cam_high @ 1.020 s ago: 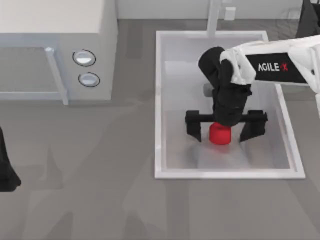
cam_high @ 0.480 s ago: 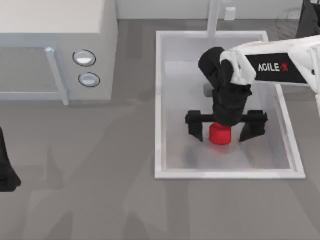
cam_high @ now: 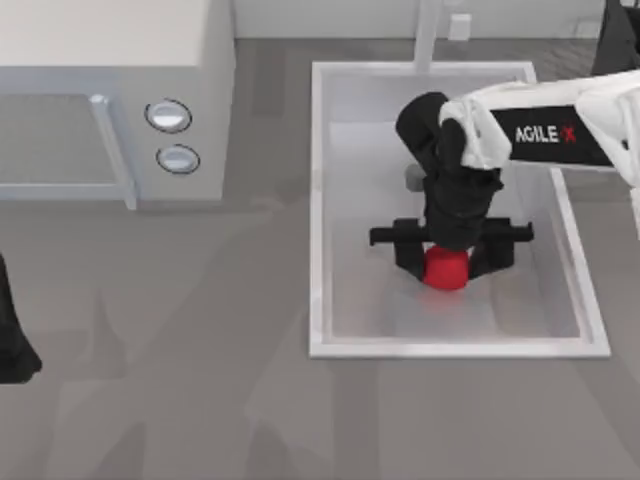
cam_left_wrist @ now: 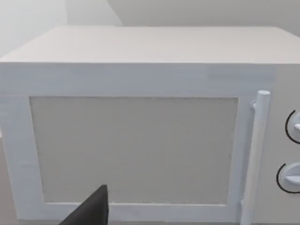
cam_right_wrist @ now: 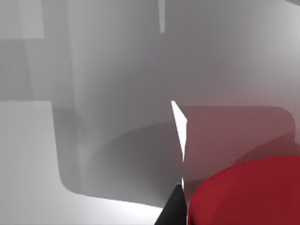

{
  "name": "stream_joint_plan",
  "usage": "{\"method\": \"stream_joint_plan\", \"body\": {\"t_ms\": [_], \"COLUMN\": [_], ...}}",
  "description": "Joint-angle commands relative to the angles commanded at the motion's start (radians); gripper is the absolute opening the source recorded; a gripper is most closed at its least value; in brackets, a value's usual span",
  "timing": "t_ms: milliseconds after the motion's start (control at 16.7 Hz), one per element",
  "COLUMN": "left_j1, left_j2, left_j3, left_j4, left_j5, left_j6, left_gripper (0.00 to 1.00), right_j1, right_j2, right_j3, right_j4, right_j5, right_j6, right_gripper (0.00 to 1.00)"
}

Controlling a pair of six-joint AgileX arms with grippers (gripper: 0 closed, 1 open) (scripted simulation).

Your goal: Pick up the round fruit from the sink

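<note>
i see the round fruit (cam_high: 445, 268) in the sink (cam_high: 318, 200), right between the fingers (cam_high: 408, 256) of my right gripper (cam_high: 446, 262). one finger is on its left side and one is on its right side, both pressed close against it. the faucet (cam_high: 428, 30) stands behind the fingers, at the far edge of the sink. the microwave (cam_high: 110, 100) sits well off to the left of the fingers, outside the sink, with its two knobs (cam_high: 168, 116) facing the sink. my left arm (cam_high: 12, 335) is parked far left of the fingers, by the table (cam_high: 200, 380) edge.
</note>
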Motion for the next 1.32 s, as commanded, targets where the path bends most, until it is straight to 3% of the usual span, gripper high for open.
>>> {"method": "stream_joint_plan", "body": {"t_ms": [480,780,1020,1320], "left_j1": [0.0,0.0,0.0,0.0], "left_j2": [0.0,0.0,0.0,0.0], "left_j3": [0.0,0.0,0.0,0.0], "left_j4": [0.0,0.0,0.0,0.0], "left_j5": [0.0,0.0,0.0,0.0], "left_j6": [0.0,0.0,0.0,0.0], "left_gripper": [1.0,1.0,1.0,1.0], "right_j1": [0.0,-0.001,0.001,-0.001], "right_j2": [0.0,-0.046,-0.02,-0.003], "right_j3": [0.0,0.079,0.316,0.761], "right_j4": [0.0,-0.094,-0.324,-0.735], "right_j5": [0.0,0.019,0.019,0.02], "right_j6": [0.0,-0.008,-0.006,-0.008], "right_gripper": [0.0,0.0,0.0,0.0]}}
